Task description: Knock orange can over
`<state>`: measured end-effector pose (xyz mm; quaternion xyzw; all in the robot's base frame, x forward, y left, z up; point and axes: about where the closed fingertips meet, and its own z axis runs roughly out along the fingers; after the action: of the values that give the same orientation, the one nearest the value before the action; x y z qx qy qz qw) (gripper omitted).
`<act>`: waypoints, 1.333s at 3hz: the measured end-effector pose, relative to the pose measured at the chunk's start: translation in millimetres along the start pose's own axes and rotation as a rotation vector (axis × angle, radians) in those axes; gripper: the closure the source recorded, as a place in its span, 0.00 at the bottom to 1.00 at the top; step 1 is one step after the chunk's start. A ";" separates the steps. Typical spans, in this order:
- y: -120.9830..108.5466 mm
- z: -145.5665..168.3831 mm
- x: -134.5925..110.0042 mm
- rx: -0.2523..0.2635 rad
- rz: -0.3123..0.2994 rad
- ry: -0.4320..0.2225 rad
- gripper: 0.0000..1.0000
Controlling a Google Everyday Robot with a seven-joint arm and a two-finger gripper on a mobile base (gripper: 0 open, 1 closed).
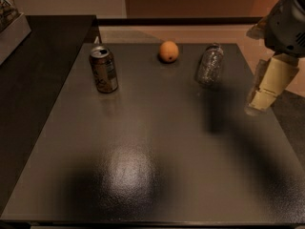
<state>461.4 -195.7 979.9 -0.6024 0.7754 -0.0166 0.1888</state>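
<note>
Gripper [259,99] hangs at the right edge of the view, just off the right side of the table [157,142], pale and pointing down and slightly to the left under the dark grey arm [288,20]. Whether it is wide or narrow cannot be told from this angle, and nothing is seen in its hold. Its tip is raised well above the table top, close to the table's right rim, and touches none of the things on the top.

On the far left part of the table the can [103,69] stands upright, silver top and pull tab facing up, brownish-orange label towards the camera. It is well apart from the gripper, almost the whole width of the table away and a little farther back.

Between the two, along the far side, lie an orange [168,51] and a clear bottle [210,64]. The orange is nearer the can. The bottle stands nearer the gripper, yet apart from it.

A dark shadow runs across the right half of the table below the bottle. A black counter [43,70] adjoins the table on the left, beside the can.
</note>
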 end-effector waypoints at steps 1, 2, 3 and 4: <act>-18.1 16.9 -28.9 0.010 -0.005 -0.051 0.00; -36.7 44.5 -59.8 0.009 0.003 -0.097 0.00; -48.9 71.4 -95.0 -0.009 0.006 -0.148 0.00; -56.3 91.0 -138.8 -0.040 -0.001 -0.220 0.00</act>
<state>570.2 -62.3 947.5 -0.6047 0.7498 0.0652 0.2607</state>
